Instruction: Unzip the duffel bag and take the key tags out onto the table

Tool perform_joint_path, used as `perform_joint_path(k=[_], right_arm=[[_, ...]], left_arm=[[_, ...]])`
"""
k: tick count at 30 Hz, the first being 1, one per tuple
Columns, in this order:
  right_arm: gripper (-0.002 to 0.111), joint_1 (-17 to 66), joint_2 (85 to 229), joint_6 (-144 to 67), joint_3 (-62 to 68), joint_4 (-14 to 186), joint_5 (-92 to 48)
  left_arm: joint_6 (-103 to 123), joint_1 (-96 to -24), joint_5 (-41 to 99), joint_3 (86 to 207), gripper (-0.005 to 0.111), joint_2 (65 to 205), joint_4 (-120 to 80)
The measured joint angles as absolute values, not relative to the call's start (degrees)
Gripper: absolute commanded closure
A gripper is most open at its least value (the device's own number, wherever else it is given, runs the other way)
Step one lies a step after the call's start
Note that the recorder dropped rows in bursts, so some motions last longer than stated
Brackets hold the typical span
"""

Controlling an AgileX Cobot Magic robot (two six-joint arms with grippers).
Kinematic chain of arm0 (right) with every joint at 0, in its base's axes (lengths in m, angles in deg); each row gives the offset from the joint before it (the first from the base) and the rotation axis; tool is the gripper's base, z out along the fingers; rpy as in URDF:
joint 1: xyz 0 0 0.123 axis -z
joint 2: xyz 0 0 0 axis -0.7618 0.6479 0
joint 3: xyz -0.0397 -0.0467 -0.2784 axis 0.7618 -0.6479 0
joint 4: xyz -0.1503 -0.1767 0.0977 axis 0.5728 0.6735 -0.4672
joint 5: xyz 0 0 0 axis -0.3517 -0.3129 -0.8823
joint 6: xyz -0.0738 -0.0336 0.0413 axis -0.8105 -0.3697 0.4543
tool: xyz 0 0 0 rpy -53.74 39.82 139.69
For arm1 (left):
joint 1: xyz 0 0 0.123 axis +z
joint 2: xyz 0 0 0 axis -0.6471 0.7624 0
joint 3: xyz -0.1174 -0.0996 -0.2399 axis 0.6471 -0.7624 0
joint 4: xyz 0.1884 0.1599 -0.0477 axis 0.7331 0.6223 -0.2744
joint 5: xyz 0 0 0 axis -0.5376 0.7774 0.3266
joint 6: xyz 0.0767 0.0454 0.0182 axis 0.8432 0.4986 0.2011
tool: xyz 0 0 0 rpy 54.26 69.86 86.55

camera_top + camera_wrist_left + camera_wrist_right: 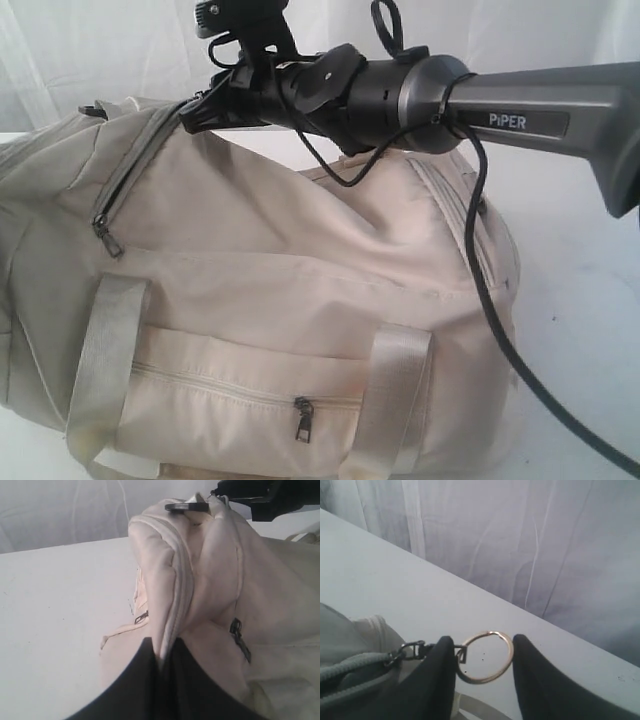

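**Q:** While the zip is being worked, what does each claw hold, left to right?

**A:** At lower centre of the left wrist view, the left gripper (161, 650) is pressed together on a fold of the duffel bag (215, 580), which lies on the white table (60, 610). At lower centre of the right wrist view, the right gripper (482, 641) stands half apart, clamped across a metal ring (490, 633) hooked to the zip slider (410, 650).

**Q:** Which step is this?

**A:** Unzipping, I judge, though I cannot tell how far the zip has run. The next move calls for the left claw to let go of the cloth, then the right claw to let go of the ring.

**Q:** Does one view show more than another?

**A:** Only the right wrist view shows the ring. In the exterior view the right arm (520, 110) hides it at upper left, but most of the cream bag shows. The key tags appear nowhere and are presumably inside.
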State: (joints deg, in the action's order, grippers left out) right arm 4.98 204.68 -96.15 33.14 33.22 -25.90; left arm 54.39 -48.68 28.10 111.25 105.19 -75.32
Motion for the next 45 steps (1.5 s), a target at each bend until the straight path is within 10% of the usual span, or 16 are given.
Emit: perform_joint_path(k=[7, 16, 45], right_arm=[[0.108, 5.7, 204.5, -96.2, 33.4, 32.5, -22.3], [0.108, 6.9, 202.9, -97.5, 33.4, 32.5, -20.3], [0.108, 7.3, 195.2, -102.0, 33.4, 32.7, 1.7]], left_arm=[[55.5, -48.7, 29.2, 111.2, 0.103, 103.5, -68.4], [59.2, -48.6, 28.3, 111.5, 0.039, 101.9, -61.7], [65.6, -60.2, 32.8, 146.9, 0.053, 148.2, -67.8]])
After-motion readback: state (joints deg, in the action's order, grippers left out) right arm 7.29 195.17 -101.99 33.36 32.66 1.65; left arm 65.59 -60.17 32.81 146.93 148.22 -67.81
